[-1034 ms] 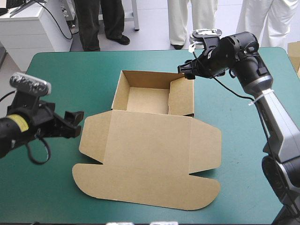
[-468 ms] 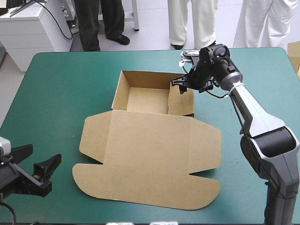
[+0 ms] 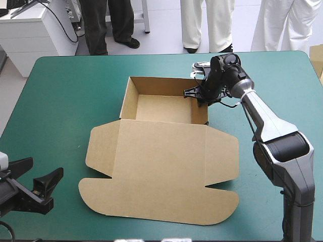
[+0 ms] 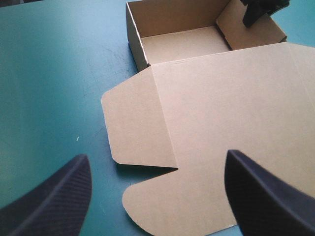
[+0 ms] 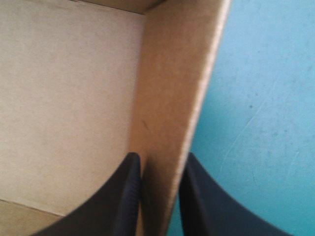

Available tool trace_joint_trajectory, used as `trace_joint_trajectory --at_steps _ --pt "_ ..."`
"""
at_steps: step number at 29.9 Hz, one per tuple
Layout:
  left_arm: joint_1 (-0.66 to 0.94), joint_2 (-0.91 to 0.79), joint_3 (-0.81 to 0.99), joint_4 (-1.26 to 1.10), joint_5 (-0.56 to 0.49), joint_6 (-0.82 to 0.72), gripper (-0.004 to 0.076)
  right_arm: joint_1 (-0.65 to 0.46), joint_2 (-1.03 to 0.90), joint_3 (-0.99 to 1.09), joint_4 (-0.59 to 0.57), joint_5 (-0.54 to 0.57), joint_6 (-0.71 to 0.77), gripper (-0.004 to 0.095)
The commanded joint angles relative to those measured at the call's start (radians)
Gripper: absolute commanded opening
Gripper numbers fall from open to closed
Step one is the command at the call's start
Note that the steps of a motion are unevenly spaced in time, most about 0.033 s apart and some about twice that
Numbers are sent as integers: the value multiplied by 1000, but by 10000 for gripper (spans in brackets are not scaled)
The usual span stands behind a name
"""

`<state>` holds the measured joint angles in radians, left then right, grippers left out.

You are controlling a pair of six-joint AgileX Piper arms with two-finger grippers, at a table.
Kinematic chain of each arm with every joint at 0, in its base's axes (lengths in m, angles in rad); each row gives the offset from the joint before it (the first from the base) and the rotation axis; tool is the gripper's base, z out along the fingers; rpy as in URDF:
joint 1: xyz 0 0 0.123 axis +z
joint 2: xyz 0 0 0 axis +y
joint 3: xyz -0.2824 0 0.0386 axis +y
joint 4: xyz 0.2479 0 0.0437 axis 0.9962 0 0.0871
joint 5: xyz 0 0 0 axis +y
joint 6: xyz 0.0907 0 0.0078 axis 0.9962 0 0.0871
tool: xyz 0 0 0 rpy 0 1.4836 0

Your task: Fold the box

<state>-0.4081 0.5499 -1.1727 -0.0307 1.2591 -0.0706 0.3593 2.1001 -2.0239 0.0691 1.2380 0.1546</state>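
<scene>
The teal-green counter (image 3: 60,91) lies all round the brown box (image 3: 161,171), an open tray with its lid flat on the near side. The right claw (image 3: 200,96) is closing on the box's right wall. The left claw (image 3: 45,167), fingers apart, hangs off the box's near-left corner.

A table (image 3: 65,91) under a smooth teal-green cover fills most of the high view, and its two far corners are rounded. The cover lies flat, without folds. Close up, its surface (image 5: 266,98) carries faint pale scratches and a few small dark specks. Just past the table's right edge, near the far corner, shows a piece of brown board (image 3: 318,58), partly cut off.
</scene>
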Motion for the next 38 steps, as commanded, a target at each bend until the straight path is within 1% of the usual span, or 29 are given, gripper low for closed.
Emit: trace_joint_trajectory --at_steps 1,3,5,8,10,13,15,17,21,24,27,30,35,38 --pt "-4 11 -20 4 -15 -4 526 -3 -59 -25 -8 11 -66 -19" --pt "-4 11 -20 5 -15 -4 526 -3 -59 -25 -58 11 -82 -12" --pt "-4 11 -20 7 -13 -4 526 -3 -68 -25 -132 11 -109 -14" --pt "-4 11 -20 15 -9 -4 526 -5 -92 -25 -283 11 -121 -20" --pt "-4 11 -20 19 -6 -4 526 -13 -113 -25 -351 11 -135 -23" --pt "-4 11 -20 24 -6 -4 526 -58 -142 -25 -404 11 -145 -23" --pt "-4 11 -20 31 -6 -4 526 -102 -158 -25 -407 11 -163 -23" --pt "-4 11 -20 31 -2 -4 526 -176 -180 0 -393 11 -172 -23" --pt "-4 11 -20 31 2 -4 526 -356 -232 114 -334 8 -201 -21" --pt "-4 11 -20 48 -2 -4 526 -496 -267 190 -315 -13 -208 -21" --pt "-4 11 -20 57 -2 -1 526 -593 -301 234 -289 -41 -222 -19" --pt "-4 11 -20 74 -6 1 526 -637 -299 236 -290 -47 -225 -15" --pt "-4 11 -20 83 -6 3 526 -659 -275 236 -318 -97 -225 -16" --pt "-4 11 -20 83 -6 3 526 -683 -242 236 -294 -105 -225 -15"
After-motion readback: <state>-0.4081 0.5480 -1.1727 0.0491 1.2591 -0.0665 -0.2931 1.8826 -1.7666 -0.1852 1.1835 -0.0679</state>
